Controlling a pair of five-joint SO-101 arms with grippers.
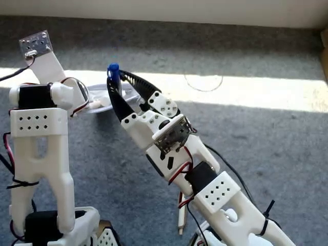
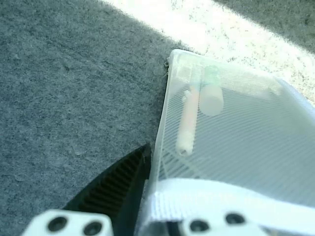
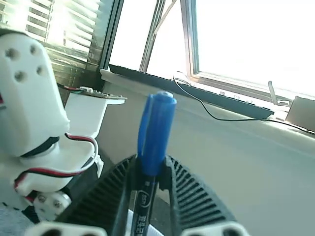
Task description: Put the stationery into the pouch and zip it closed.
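Blue pen held at pouch, pouch gripped.
Right gripper (image 1: 114,84) jaws clamp blue pen (image 3: 156,123) upright, close over the pouch (image 2: 236,142) on the grey carpet. Left gripper (image 2: 149,164) jaws pinch the pouch's edge. White stick (image 2: 187,123) inside pouch.
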